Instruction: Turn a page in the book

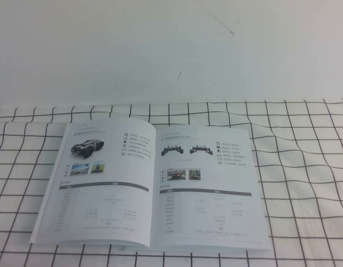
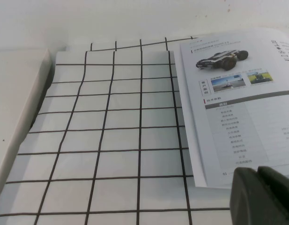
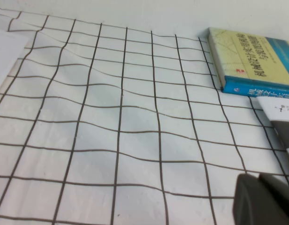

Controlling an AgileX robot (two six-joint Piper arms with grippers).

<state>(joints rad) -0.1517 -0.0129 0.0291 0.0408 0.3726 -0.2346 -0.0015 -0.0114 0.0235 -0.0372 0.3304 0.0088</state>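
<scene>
The book (image 1: pixel 149 189) lies open and flat on the checked cloth, spine running away from me. The page (image 1: pixel 207 192) with two small dark chassis pictures is the right-hand leaf and lies flat. The left-hand leaf shows one dark vehicle and also appears in the left wrist view (image 2: pixel 238 93). My left gripper (image 2: pixel 258 171) is shut and empty, just off the book's near left corner. My right gripper (image 3: pixel 259 177) is shut and empty over bare cloth to the right of the book, whose corner (image 3: pixel 6 51) shows. Neither gripper appears in the high view.
A white cloth with a black grid (image 1: pixel 304 167) covers the table, with a white wall behind. A blue and yellow book (image 3: pixel 256 61) and a white and grey booklet (image 3: pixel 280 122) lie beyond the right gripper. The cloth's edge and a raised white panel lie left of the book.
</scene>
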